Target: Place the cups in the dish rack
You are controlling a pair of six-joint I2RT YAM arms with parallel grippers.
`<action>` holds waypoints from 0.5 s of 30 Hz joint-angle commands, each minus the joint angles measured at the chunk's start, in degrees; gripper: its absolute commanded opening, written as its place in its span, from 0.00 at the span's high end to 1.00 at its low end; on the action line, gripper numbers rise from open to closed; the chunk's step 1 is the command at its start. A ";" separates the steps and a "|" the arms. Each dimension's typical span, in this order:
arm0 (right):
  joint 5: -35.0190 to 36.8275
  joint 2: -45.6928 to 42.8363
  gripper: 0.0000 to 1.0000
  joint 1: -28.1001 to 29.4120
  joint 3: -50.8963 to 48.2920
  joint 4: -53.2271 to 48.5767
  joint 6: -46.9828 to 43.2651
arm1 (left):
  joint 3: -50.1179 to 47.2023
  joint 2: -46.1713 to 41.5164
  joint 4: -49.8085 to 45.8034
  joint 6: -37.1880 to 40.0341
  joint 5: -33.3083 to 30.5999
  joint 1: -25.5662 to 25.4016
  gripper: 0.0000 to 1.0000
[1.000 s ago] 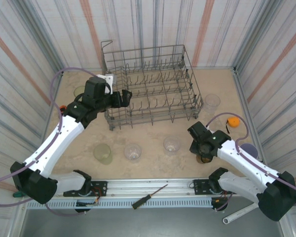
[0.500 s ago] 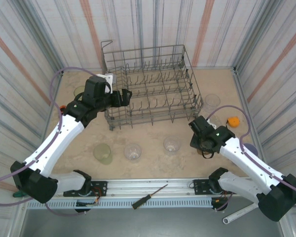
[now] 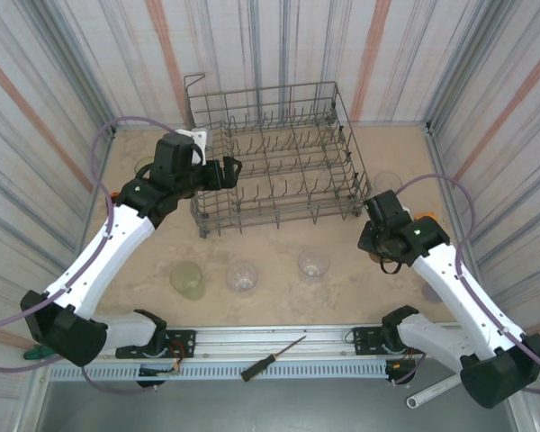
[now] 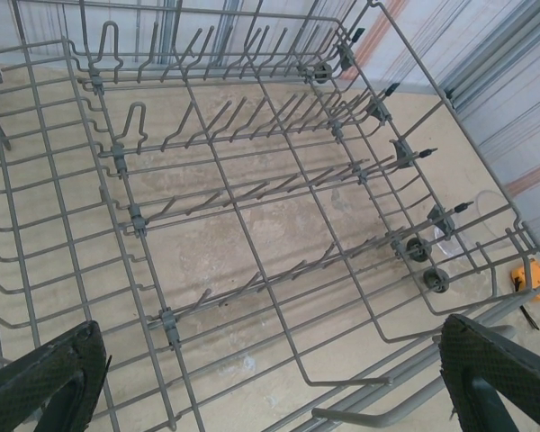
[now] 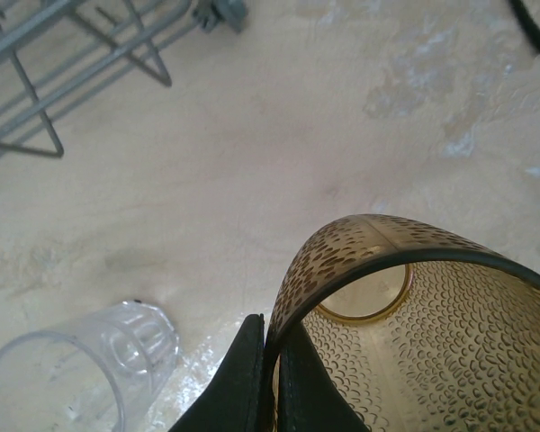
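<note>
Right fingers (image 5: 248,369) pinch the rim of an amber cup (image 5: 432,333); left fingers (image 4: 45,382) hang spread over the dish rack (image 3: 279,153).

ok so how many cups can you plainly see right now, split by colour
clear cups: 3
yellow-green cups: 2, one partly behind the left arm
amber cup: 1, pinched at the rim by the right end effector
purple cup: 1, partly behind the right arm
total: 7
</note>
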 commanded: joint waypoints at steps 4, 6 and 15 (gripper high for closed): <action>-2.08 -0.25 1.00 -5.83 6.52 -3.21 -8.22 | 0.54 -0.97 1.49 -0.77 0.57 -0.29 0.01; -2.10 0.36 1.00 -7.36 8.55 -3.36 -9.84 | 0.88 -0.62 1.25 -0.78 0.66 -0.29 0.02; -7.59 4.67 1.00 -12.79 16.50 -1.19 -15.16 | 0.73 -0.42 -0.07 -3.67 1.34 -0.34 0.01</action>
